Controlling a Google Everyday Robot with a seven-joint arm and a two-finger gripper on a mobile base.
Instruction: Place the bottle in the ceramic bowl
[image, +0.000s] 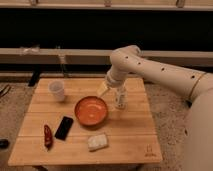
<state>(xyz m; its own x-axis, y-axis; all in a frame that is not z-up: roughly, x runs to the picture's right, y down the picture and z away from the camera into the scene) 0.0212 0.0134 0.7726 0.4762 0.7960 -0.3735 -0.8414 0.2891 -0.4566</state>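
Observation:
The ceramic bowl (91, 110), orange-red with a darker rim, sits in the middle of the wooden table (130, 145). The bottle (120, 98), slim and clear-whitish, stands upright on the table just right of the bowl. My gripper (112, 92) hangs from the white arm right over the bottle's top, jaws open. One yellowish finger (103, 89) points down to the bowl's far rim, left of the bottle. I cannot tell whether a finger touches the bottle. The bowl looks empty.
A white cup (57, 90) stands at the back left. A black phone (63, 127) and a red chili pepper (47, 136) lie front left. A flat whitish block (98, 142) lies in front of the bowl. My arm reaches in from the right.

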